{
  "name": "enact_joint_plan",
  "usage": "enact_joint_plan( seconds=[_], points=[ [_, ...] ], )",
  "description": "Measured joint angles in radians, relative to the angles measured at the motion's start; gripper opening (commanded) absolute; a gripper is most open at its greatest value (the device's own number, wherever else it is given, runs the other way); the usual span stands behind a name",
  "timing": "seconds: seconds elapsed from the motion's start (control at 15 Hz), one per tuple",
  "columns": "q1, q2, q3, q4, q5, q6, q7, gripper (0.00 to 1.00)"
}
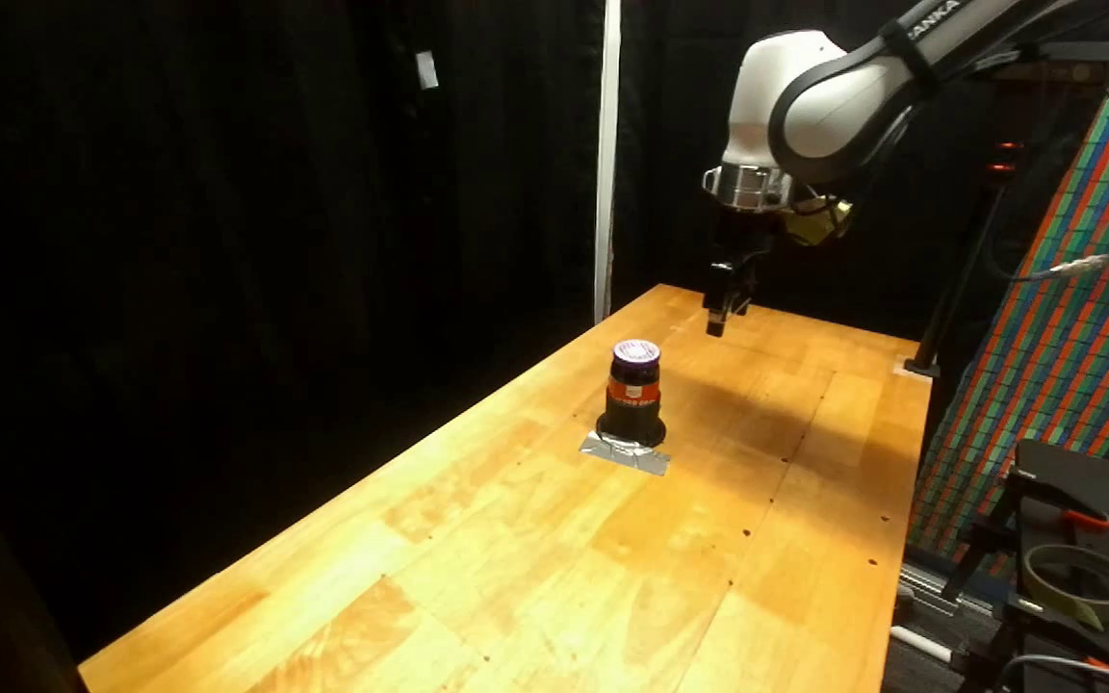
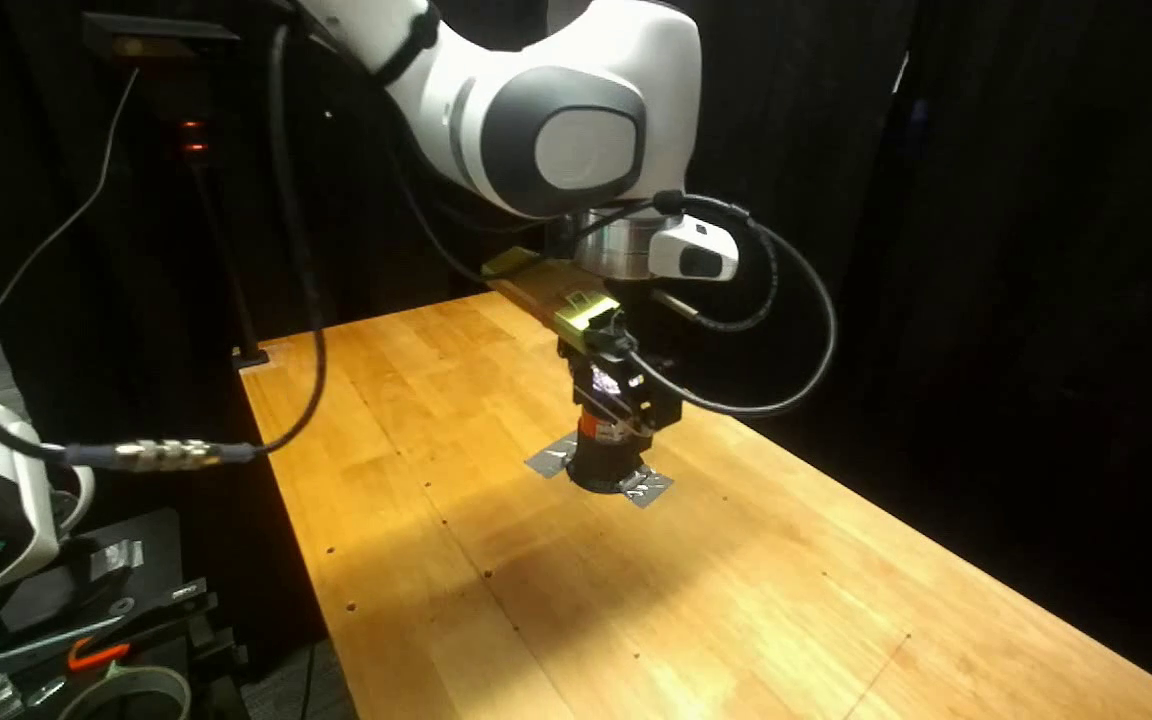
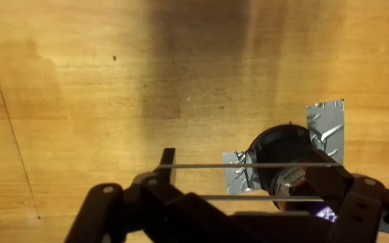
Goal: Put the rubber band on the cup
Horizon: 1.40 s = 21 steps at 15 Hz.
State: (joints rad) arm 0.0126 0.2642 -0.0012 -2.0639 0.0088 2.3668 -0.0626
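The cup is a dark jar shape with an orange label and a white-purple lid, standing upright in a black base on the table. In an exterior view the gripper hides its top. My gripper is open, above the table and beyond the cup, not around it. In the wrist view my gripper has its fingers spread. The rubber band is stretched between them as two parallel strands. The right finger covers part of the cup, whose lid shows only partly.
Silver tape fixes the cup's base to the wooden table. Black curtains stand along the table's long side. A dark side cart with a tape roll stands beside the table. A cable loop hangs from the wrist.
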Motion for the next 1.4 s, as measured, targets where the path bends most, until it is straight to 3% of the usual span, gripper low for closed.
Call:
enact_joint_plan(
  seconds=[0.33, 0.67, 1.4],
  points=[
    [0.0, 0.211, 0.036, 0.262, 0.068, -0.003, 0.003, 1.0],
    [0.002, 0.336, 0.083, 0.438, 0.118, -0.049, 0.014, 1.0],
    [0.052, 0.466, 0.087, 0.605, 0.087, -0.224, 0.049, 1.0]
  ],
)
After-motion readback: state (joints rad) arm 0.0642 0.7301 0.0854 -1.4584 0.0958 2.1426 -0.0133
